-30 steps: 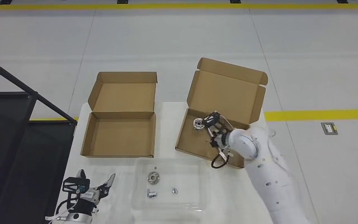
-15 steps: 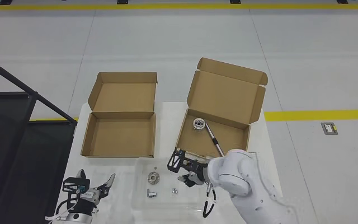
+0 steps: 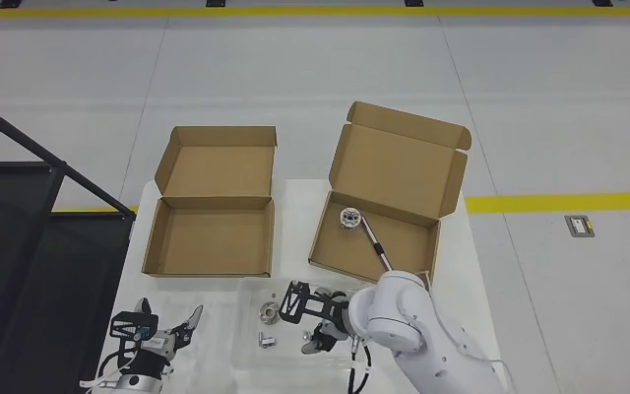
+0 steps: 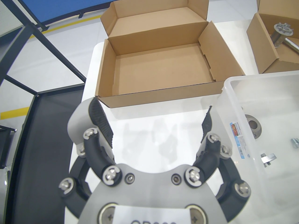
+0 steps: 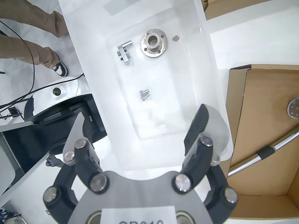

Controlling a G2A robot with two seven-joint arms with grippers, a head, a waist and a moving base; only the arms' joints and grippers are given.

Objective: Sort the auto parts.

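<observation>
Right tool: my right tool [image 3: 298,317] hangs released above the clear bin [image 3: 242,325], jaws spread wide, grasping nothing.
Left tool: my left tool [image 4: 151,108] is released too, over the surface [image 4: 144,129] at its near left corner, just beside the bin's wall.
Bin: flange [image 5: 154,43], bracket [image 5: 124,52] and two screws [image 5: 144,94] lie not touching, off the walls.
Right box [image 3: 418,246]: hub [image 3: 347,218] and rod [image 3: 374,241] lie inside.
</observation>
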